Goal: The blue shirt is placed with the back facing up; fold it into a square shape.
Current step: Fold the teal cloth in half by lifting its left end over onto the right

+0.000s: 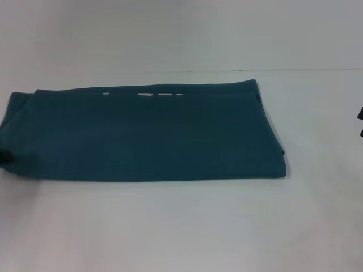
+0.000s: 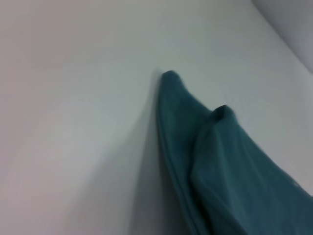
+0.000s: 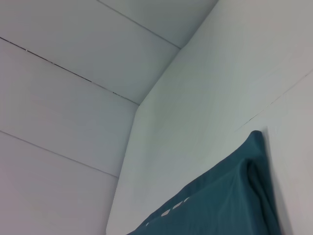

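Left hand [image 1: 4, 156] seen only as a dark patch at the edge of the head view, right against one short end of the blue shirt [image 1: 147, 136]; how far open, and whether holding cloth, cannot tell. Right hand [image 1: 361, 120] just a dark sliver at the opposite edge, standing apart from the other short end with bare desk [image 1: 170, 226] between; grip open.

Lies flat on the desk as a long band already folded along its length, running straight from the left hand across toward the right hand. Bits of white lettering [image 1: 145, 94] peeking out along the long edge farther from both hands.

Judged from this: still too long for a square, so one short end probably has to travel along the band's length and land on the other. Left hand clearly the nearer, already at its end; left wrist view showing that end's layered corner [image 2: 215, 161] close by. Right hand would first need to close the gap to its corner [image 3: 254, 161].
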`<state>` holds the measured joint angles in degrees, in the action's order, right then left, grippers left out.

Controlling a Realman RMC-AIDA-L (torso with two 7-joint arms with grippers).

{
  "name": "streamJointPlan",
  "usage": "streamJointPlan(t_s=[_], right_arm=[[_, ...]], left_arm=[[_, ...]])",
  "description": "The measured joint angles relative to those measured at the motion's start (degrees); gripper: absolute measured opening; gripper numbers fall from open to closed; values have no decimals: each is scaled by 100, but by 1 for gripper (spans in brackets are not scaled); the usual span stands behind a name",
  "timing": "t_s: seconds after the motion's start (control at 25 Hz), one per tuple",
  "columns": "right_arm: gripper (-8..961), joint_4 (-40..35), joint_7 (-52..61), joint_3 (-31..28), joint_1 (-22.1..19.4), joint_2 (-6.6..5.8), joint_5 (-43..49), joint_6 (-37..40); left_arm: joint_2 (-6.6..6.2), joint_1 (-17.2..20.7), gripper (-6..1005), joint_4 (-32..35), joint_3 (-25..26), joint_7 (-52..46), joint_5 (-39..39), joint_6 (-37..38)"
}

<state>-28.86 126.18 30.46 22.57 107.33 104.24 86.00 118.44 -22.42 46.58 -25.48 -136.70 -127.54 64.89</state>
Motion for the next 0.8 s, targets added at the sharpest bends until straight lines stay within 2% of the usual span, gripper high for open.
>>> streamJointPlan(t_s=[0.4, 0.56, 0.72, 0.8], right_arm=[[791, 4, -29, 52, 45, 29, -1, -19], [791, 4, -39, 55, 69, 47, 0, -23], [791, 4, -45, 61, 100, 56, 0, -15], [790, 4, -47, 68, 118, 62, 0, -16]], left_arm=[[1, -473, 21, 363, -10, 376, 669, 1237], [13, -810, 20, 500, -34, 340, 819, 1702], [74, -1270, 20, 516, -358, 327, 857, 1927], [105, -1382, 20, 517, -530, 325, 862, 1923]])
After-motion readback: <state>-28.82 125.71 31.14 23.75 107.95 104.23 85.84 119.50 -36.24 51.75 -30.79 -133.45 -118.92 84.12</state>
